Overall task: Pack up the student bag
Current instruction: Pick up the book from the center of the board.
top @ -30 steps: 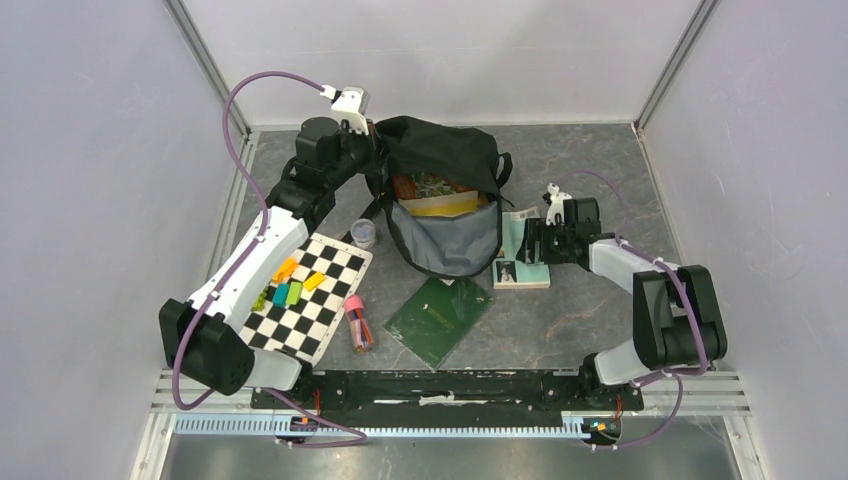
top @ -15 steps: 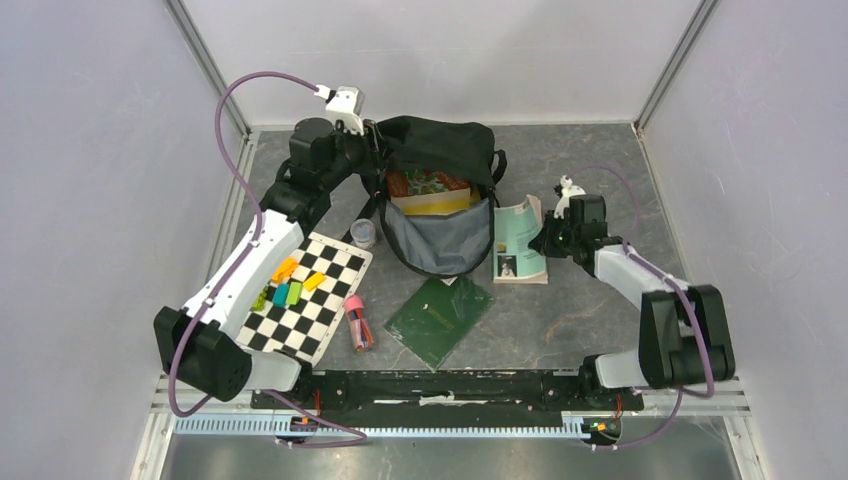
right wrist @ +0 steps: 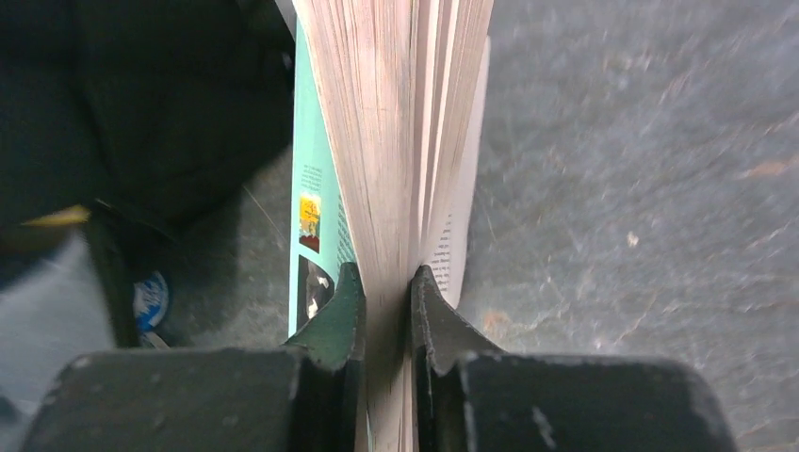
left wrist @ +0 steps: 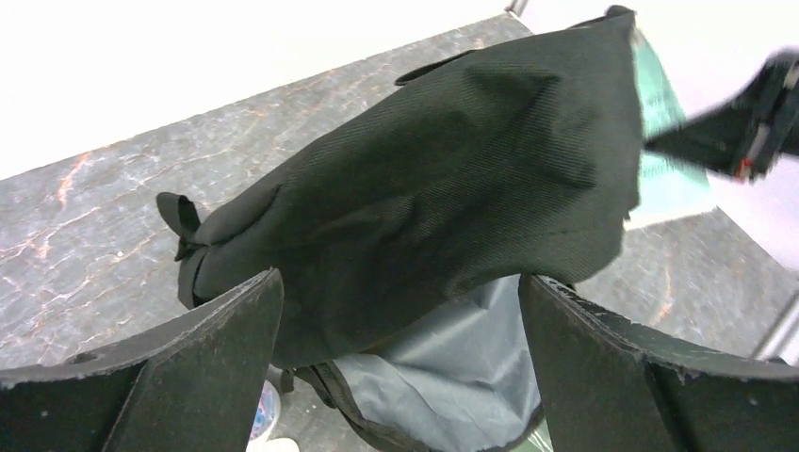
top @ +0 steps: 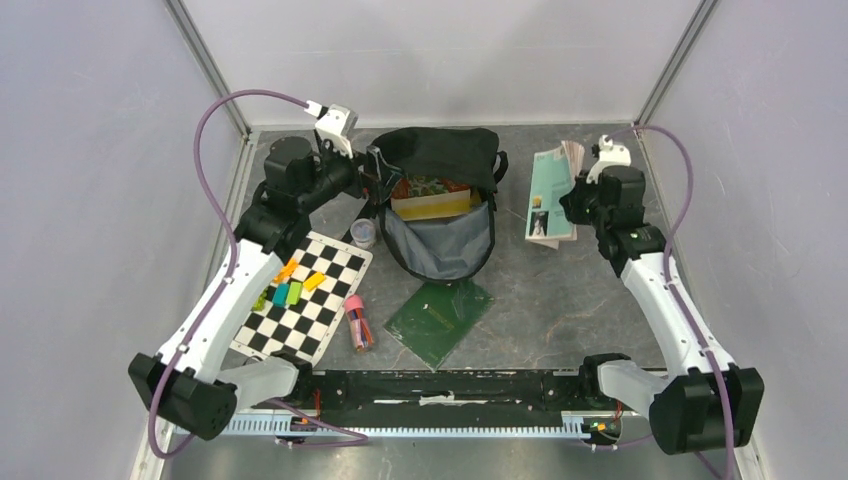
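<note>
the left fingers (left wrist: 217, 358) stand wide apart with nothing between them, up by the back left corner of the student bag (top: 440, 150). the right fingers (right wrist: 341, 315) are clamped on a bundle of pages of a teal book (top: 548, 185), its leaves fanning out, just to the right of the bag. the bag sits at the back middle of the desk (top: 580, 300), mouth open, grey lining showing, 1 yellow book (top: 432, 206) inside. nearer lie a green book (top: 438, 318) and a checkerboard (top: 318, 318).

student bag (top: 445, 152) | black, grey lining | unzipped, gaping | lying at far centre of table (top: 560, 290)
</note>
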Controlling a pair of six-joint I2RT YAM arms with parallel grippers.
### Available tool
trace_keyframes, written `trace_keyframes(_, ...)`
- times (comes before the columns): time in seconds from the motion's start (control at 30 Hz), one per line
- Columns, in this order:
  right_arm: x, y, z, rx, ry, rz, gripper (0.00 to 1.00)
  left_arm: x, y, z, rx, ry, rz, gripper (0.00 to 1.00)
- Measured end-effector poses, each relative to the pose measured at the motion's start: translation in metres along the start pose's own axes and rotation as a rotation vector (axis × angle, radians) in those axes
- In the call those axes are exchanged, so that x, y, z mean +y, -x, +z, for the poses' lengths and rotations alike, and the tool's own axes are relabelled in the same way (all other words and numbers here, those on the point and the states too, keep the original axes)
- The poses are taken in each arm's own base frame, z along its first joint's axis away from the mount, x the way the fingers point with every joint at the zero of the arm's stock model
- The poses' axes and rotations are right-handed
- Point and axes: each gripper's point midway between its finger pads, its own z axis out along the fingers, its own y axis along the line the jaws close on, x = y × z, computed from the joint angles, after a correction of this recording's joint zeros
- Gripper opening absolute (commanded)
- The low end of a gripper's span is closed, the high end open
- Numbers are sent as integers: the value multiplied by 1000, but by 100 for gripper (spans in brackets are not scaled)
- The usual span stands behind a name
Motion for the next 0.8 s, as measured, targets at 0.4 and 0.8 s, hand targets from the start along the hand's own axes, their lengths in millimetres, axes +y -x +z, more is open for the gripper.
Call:
trace_keyframes(0.4, 54, 174, -89, -404, 180, -43, 0, -55, 4, -64, 29, -221, 16, 100)
trace_keyframes(0.8, 197, 206, -175, -605, 803, -70, 0, -107, 89, -90, -185, -434, -250, 100)
